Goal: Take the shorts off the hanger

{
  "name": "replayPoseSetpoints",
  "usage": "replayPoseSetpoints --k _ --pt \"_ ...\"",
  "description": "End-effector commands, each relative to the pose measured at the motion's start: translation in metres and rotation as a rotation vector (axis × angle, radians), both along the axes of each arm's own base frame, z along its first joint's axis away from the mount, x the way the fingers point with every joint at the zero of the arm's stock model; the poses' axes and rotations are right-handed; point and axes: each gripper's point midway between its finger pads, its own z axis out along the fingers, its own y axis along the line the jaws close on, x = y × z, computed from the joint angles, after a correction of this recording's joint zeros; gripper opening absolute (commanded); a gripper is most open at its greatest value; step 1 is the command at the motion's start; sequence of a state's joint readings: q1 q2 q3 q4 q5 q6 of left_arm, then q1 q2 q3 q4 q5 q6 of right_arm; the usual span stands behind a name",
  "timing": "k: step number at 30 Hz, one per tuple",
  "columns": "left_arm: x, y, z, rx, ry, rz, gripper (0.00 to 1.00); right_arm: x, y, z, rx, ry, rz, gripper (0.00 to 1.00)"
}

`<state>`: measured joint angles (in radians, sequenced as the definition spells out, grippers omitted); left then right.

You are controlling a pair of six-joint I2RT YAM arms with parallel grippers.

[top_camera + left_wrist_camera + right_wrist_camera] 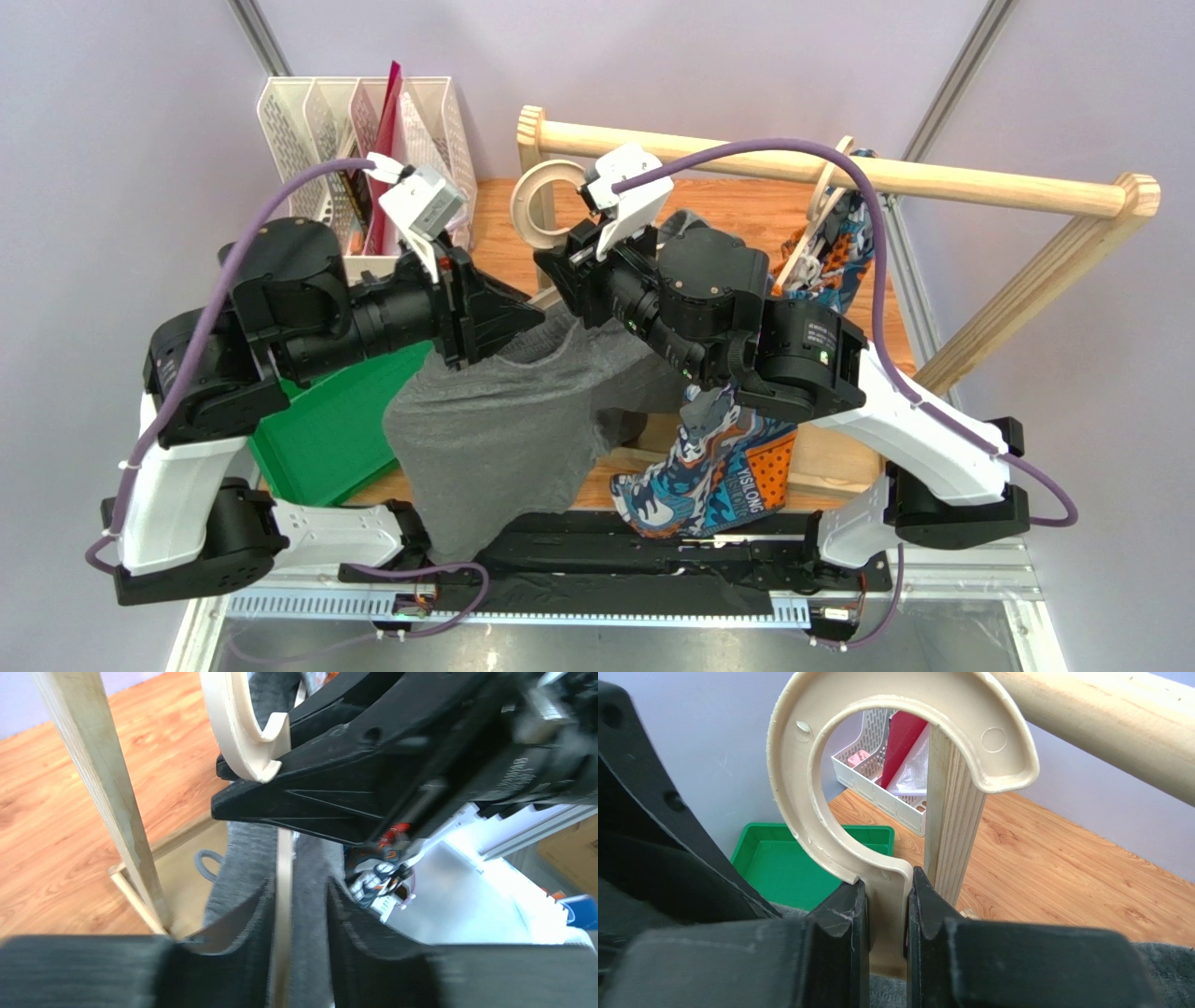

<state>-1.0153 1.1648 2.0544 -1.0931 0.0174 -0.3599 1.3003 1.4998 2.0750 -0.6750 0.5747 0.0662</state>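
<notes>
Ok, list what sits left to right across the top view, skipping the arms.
green tray → grey shorts → patterned shorts → right-hand post of the wooden rack

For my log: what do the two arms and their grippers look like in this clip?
Both the left arm and right arm have white lower shells, black rounded motor housings, and a purple cable looping up to a white wrist camera block. Small white print marks one black right-arm housing. The jaws are black, wedge-shaped, finely textured.
</notes>
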Motion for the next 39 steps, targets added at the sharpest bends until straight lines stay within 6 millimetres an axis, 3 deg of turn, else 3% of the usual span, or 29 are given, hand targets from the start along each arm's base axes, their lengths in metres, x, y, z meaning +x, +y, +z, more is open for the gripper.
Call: replayPoseSetpoints --k 1,6,11,17,18,24,31,39 --pt "-0.018 0.023 0.041 -0.187 -0.029 0.007 0.45 0.008 -0.018 0.026 0.099 -0.028 -0.083 0.00" --pt "-0.032 0.046 0.046 -0.238 -0.029 0.018 0.57 0.009 -0.021 0.027 0.097 -0.028 -0.090 0.00" --pt "-0.039 0.056 0.040 -0.238 -0.011 0.019 0.60 0.010 -0.025 0.028 0.095 -0.031 -0.107 0.00" --pt "-0.037 0.052 0.025 -0.196 0.017 0.023 0.63 0.011 -0.030 0.031 0.094 -0.038 -0.120 0.00" --pt "-0.034 0.049 0.021 -0.179 0.024 0.023 0.68 0.011 -0.030 0.031 0.095 -0.037 -0.118 0.00" --pt "-0.023 0.046 0.009 -0.114 0.048 0.070 0.62 0.009 -0.031 0.031 0.098 -0.033 -0.109 0.00" --pt "-0.025 0.065 0.011 -0.152 0.027 0.119 0.52 0.007 -0.030 0.030 0.103 -0.029 -0.094 0.00" --pt "-0.027 0.076 -0.005 -0.123 0.053 0.149 0.56 0.006 -0.028 0.030 0.112 -0.025 -0.086 0.00"
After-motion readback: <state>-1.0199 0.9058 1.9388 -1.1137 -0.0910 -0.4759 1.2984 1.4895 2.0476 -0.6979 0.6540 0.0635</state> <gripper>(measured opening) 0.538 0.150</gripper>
